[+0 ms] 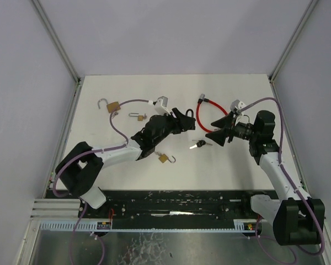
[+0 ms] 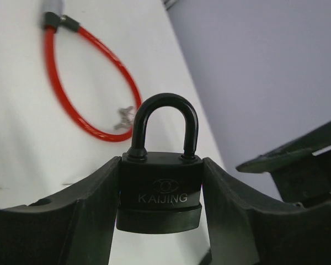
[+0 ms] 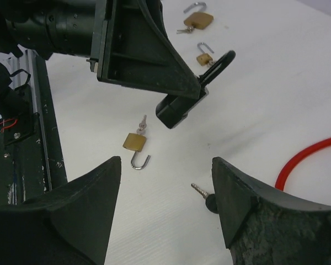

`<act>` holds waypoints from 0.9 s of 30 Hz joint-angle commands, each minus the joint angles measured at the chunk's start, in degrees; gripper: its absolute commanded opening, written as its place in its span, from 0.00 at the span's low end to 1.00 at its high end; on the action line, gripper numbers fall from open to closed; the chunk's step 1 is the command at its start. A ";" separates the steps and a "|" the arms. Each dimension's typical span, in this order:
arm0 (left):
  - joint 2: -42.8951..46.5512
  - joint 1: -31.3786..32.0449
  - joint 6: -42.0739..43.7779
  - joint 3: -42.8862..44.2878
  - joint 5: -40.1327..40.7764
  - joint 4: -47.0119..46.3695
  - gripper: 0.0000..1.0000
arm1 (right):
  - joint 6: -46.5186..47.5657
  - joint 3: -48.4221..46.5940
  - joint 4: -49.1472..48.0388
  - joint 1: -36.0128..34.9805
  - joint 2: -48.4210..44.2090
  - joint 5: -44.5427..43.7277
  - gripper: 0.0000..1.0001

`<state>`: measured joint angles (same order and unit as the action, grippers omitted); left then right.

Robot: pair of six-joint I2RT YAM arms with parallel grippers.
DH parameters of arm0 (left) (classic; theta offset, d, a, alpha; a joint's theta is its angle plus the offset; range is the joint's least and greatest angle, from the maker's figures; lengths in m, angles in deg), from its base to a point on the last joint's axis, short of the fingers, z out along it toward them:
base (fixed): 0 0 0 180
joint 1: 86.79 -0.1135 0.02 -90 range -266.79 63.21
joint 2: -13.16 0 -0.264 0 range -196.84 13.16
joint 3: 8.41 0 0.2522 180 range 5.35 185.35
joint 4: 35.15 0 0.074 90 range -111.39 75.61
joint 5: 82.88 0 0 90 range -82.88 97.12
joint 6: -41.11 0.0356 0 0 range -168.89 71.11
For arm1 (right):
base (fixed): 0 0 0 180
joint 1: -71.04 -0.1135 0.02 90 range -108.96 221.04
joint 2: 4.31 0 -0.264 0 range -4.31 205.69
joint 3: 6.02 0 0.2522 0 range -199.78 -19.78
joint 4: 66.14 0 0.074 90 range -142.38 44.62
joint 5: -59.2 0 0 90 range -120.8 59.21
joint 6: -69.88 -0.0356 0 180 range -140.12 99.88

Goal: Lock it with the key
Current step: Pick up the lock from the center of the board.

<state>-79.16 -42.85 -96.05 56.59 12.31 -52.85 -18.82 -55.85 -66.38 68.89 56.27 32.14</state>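
Note:
A black padlock [image 2: 161,187] marked KAIJING sits upright between the fingers of my left gripper [image 2: 161,201], which is shut on its body. Both legs of its shackle sit in the body. From above, the left gripper [image 1: 185,122] holds this padlock [image 1: 190,118] over mid-table. A black-headed key [image 1: 198,144] lies flat on the table, held by nothing. My right gripper [image 1: 220,133] hovers just right of it, open. In the right wrist view the key [image 3: 201,191] lies beside the right finger, and nothing is between the jaws of the right gripper [image 3: 165,168].
A red cable lock [image 1: 205,118] lies behind both grippers. Three open brass padlocks lie on the white table: one at the back left [image 1: 111,105], a small one [image 1: 138,116], and one [image 1: 164,159] near the left forearm. A black rail [image 1: 176,201] runs along the near edge.

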 commanded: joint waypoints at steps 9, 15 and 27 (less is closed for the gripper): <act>5.12 8.27 -10.97 -6.39 15.80 -27.13 0.02 | -10.94 3.58 -15.83 0.31 -4.36 -1.06 0.81; 2.93 12.10 -9.89 -5.19 21.74 -28.08 0.01 | -15.99 5.18 -21.21 0.31 -3.97 -2.04 0.83; -2.13 16.24 -9.25 -0.81 26.74 -28.83 0.00 | -20.08 5.44 -22.52 -0.85 -1.62 -3.11 0.78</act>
<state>-80.77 -27.96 -105.14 51.80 34.85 -72.06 -37.22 -49.80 -85.97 68.78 54.13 30.02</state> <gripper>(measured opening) 0.535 0.789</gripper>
